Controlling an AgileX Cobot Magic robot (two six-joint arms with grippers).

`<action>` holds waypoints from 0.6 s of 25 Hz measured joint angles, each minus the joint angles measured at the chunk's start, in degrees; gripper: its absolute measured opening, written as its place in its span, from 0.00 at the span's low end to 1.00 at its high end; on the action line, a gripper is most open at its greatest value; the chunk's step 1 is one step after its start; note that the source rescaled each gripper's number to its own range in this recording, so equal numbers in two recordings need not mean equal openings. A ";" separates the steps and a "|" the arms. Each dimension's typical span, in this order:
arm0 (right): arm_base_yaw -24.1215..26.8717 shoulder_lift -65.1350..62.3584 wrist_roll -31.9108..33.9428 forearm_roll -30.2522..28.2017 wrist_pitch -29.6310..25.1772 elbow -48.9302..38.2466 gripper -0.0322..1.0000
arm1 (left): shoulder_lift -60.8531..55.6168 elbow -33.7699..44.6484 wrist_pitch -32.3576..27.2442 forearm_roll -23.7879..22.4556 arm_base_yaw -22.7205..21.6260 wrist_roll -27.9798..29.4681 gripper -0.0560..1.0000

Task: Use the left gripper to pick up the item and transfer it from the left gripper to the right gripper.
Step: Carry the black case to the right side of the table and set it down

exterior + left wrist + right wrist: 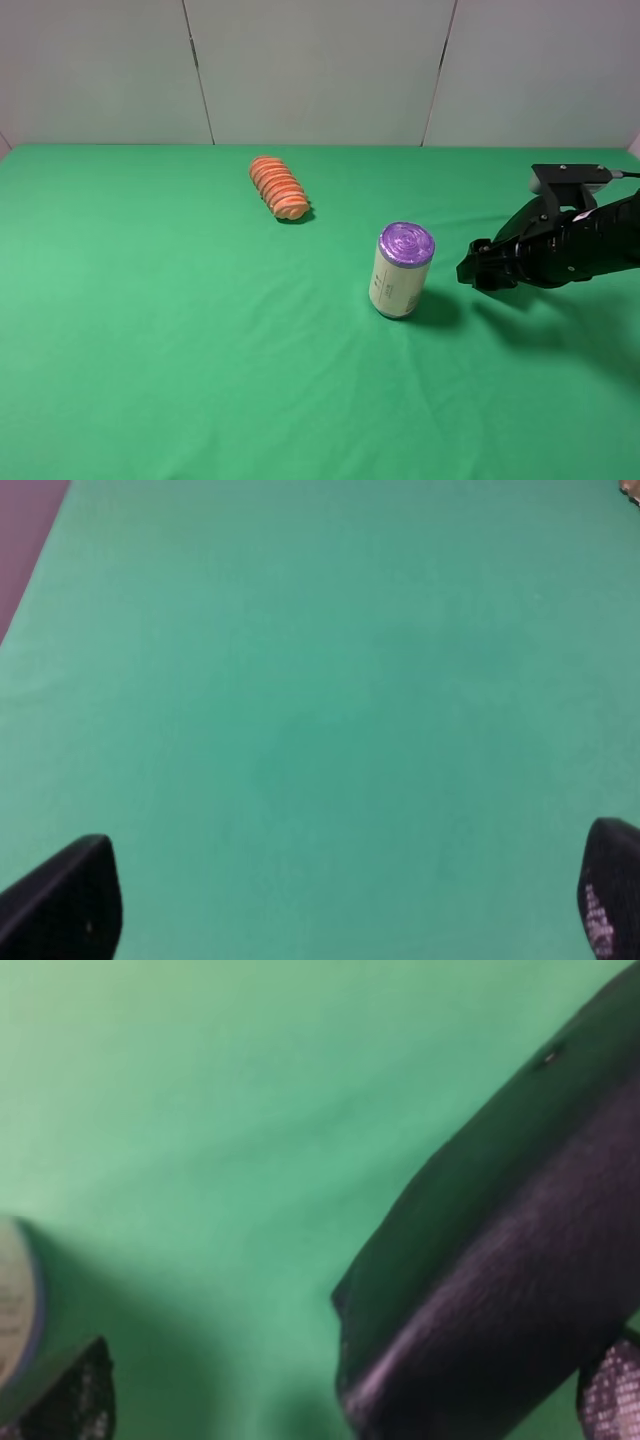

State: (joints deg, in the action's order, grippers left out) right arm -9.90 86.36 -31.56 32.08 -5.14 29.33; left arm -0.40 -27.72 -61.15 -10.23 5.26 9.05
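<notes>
Right claw (478,268) holds the item (500,1260) above table.

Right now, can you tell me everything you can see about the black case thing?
The black glasses case looks like grained leather, dark and slightly shiny, with a rounded end and a small snap near one edge. In the right wrist view it fills the space at the right end effector, which appears to hold it above the green cloth, tilted, near the purple-topped can. In the high view it blends into the black arm.
</notes>
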 joint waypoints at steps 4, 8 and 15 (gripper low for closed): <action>0.00 -1.96 0.00 -0.38 -1.05 0.00 1.00 | 0.00 0.00 0.00 0.00 0.00 0.00 0.76; 0.00 -6.94 0.08 -0.98 -2.14 0.00 1.00 | 0.00 0.00 -0.06 0.00 0.00 0.00 0.76; 0.00 -16.02 4.61 -6.41 -5.47 0.05 1.00 | 0.00 0.00 -0.06 0.00 0.00 0.00 0.76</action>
State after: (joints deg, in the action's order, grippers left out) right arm -9.90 70.35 -26.95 25.67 -10.60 29.38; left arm -0.40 -27.72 -61.21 -10.23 5.26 9.05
